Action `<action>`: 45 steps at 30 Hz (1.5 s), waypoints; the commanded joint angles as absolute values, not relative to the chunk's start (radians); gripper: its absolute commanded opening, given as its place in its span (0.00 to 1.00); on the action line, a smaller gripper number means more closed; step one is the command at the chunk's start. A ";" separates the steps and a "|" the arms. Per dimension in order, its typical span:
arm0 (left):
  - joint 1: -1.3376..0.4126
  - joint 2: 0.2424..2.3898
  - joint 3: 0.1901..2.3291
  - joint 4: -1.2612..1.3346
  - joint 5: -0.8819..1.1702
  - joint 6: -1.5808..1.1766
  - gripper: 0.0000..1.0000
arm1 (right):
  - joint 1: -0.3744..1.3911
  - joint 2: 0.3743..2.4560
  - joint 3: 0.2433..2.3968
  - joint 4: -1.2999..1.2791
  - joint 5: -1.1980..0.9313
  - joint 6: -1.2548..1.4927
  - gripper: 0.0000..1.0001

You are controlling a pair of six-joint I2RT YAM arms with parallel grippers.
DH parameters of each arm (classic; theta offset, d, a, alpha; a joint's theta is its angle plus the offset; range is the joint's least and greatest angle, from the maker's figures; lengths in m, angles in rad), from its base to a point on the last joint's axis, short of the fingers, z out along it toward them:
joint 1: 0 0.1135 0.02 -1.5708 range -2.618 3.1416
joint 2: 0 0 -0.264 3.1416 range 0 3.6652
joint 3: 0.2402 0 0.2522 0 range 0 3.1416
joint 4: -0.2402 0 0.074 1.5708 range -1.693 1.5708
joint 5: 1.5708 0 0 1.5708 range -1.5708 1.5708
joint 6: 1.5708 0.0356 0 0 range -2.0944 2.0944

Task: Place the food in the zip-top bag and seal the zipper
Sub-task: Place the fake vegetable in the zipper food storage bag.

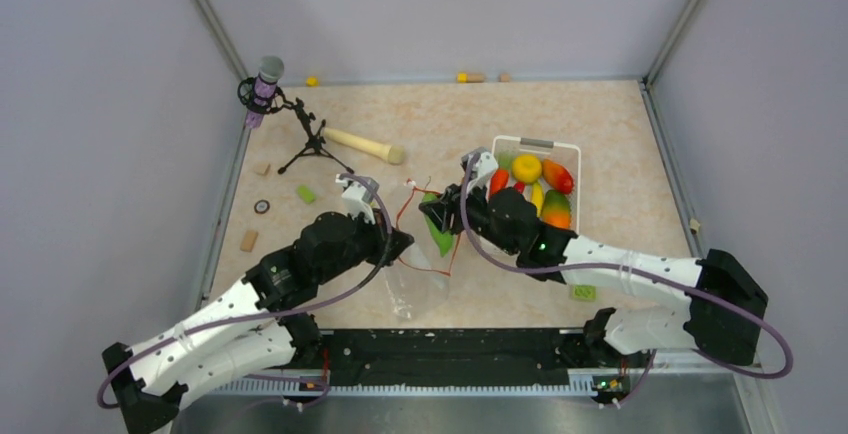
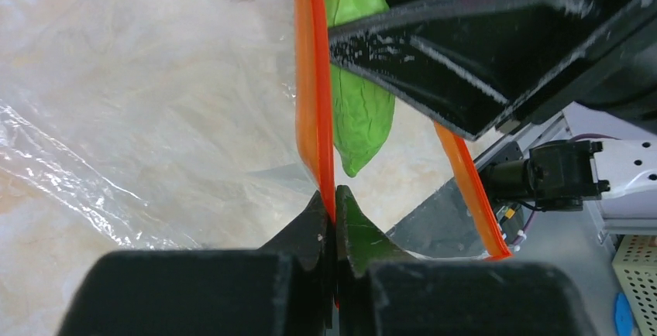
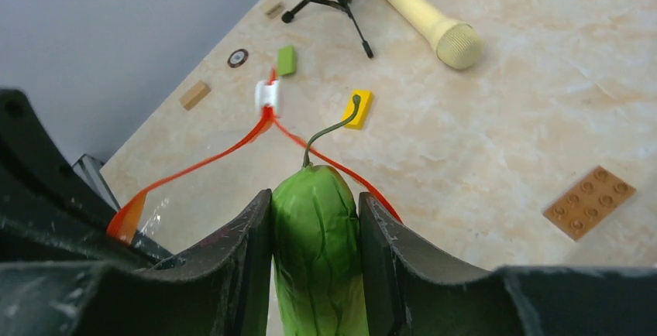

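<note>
The clear zip-top bag [image 1: 415, 289] hangs above mid-table with its mouth spread open. My left gripper [image 1: 398, 244] is shut on one side of its orange-red zipper [image 2: 314, 96]. The zipper's white slider [image 3: 267, 94] sits at the far end of the strip. My right gripper [image 1: 437, 216] is shut on a green cucumber [image 3: 318, 251] and holds it over the open mouth; the cucumber also shows in the left wrist view [image 2: 360, 111] between the two zipper strips. The other food, a lemon [image 1: 526, 167], a banana, red and orange-green pieces, lies in the white basket [image 1: 537, 142].
A cream-coloured microphone and a small tripod [image 1: 312, 144] with a microphone [image 1: 266, 82] stand at the back left. Small blocks lie about: green [image 1: 305, 194], tan [image 1: 248, 241], brown [image 3: 589, 201], yellow [image 3: 359, 108], and a green one near the front [image 1: 583, 292].
</note>
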State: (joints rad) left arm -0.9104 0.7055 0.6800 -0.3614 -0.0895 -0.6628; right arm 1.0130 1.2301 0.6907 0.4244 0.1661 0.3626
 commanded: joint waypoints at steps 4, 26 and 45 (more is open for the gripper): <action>-0.911 0.655 0.637 -0.228 -0.049 -0.644 0.00 | 1.029 1.265 0.928 -0.045 0.311 0.556 0.03; -0.912 0.672 0.639 -0.244 -0.090 -0.661 0.00 | 1.128 1.245 0.952 0.014 0.275 0.376 0.70; -0.911 0.669 0.644 -0.268 -0.156 -0.669 0.00 | 1.124 0.989 0.813 -0.067 0.671 0.372 0.99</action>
State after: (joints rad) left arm -0.9104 0.6762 0.6388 -0.2920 -0.1162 -0.6605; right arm 1.1233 1.0477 0.8364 -0.0216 0.4664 0.3618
